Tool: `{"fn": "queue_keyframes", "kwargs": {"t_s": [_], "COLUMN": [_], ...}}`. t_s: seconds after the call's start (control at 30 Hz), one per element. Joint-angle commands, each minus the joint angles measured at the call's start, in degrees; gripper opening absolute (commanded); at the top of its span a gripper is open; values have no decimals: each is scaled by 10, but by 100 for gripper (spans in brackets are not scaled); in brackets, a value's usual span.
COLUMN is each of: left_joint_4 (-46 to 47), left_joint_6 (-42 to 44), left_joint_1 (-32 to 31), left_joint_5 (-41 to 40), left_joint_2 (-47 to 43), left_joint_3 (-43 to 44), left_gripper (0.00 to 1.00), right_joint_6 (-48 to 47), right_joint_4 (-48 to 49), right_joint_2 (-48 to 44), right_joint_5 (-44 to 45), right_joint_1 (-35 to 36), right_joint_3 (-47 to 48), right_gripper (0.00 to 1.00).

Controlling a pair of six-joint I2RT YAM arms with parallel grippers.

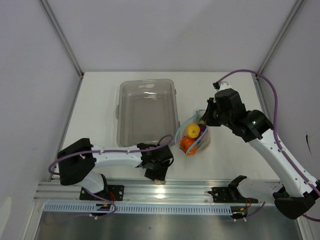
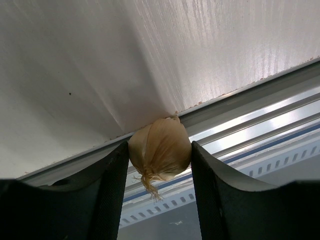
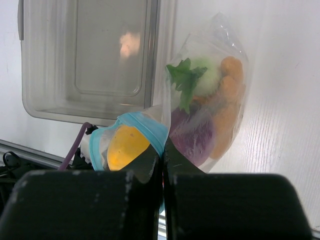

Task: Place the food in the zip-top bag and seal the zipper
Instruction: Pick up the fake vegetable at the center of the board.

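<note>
Slip risk: left gripper (image 2: 160, 156) pinches a beige, garlic-shaped toy bulb (image 2: 160, 145) at the table lip (image 2: 240, 91), well apart from the clear crinkly zip-top bag (image 3: 222, 32); a shallow pinch could squirt it overboard. Right gripper (image 3: 163, 161) clamps that bag's light blue zipper strip (image 3: 145, 122).

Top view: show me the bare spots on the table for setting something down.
Bare: from the tray left to the table edge; between the zip-top bag and the near rail. Crowded: tray-to-bag gap, and the left gripper gripping the beige bulb at the near edge.
</note>
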Motion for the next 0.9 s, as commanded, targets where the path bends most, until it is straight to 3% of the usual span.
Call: {"fn": "queue_keyframes", "kwargs": {"t_s": [0.0,0.27,0.4,0.57,0.87], "left_joint_4": [12,-27,-72,-103,4], "left_joint_6": [8,16,33,95,177], "left_joint_1": [-4,-4,-2,12,82], "left_joint_5": [-2,-71,-103,-142,-76], "left_joint_2": [3,-46,-103,-169,-150], "left_joint_3": [-1,15,60,174,358], "left_gripper": [53,38,36,38,38], "right_joint_6": [6,6,6,6,15], "right_joint_4": [22,21,20,20,17], "right_joint_2": [-13,-12,-12,-11,-2], "right_joint_5": [-1,-2,-5,-6,-35], "right_joint_1": [-1,-1,-1,-1,-1], "right_joint_3": [2,2,3,4,24], "right_gripper": [0,0,0,0,0]}}
